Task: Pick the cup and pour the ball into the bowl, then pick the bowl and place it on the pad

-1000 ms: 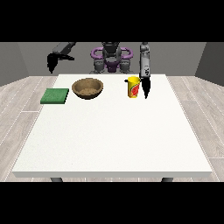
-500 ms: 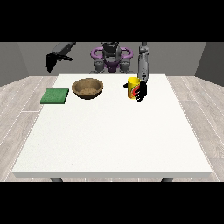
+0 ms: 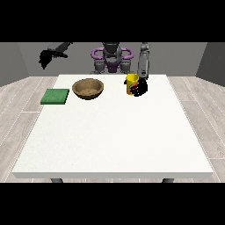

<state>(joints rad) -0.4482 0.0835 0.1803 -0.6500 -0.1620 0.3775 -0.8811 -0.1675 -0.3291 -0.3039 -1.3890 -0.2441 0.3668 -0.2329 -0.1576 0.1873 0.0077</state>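
Hand at the view's right (image 3: 140,88): positioned at the far side of the worktop, against the right flank of the yellow cup (image 3: 131,83), with its dark fingers curled around the cup's side. Hand at the view's left (image 3: 45,58): raised above and beyond the far-left corner of the worktop, well apart from every item; whether its fingers are open or closed cannot be told. White worktop (image 3: 114,136): large, filling most of the view, with three items in a row along its far part. Wooden bowl (image 3: 88,88): upright, far centre-left, standing between the pad and the cup and touching neither. Green pad (image 3: 55,96): flat, square, at the far left, just beside the bowl's left side and near the worktop's left edge. Yellow cup: upright, lifted just off the worktop, right of the bowl, bearing a red marking on its side. Ball: not visible; whether it lies inside the cup cannot be told.
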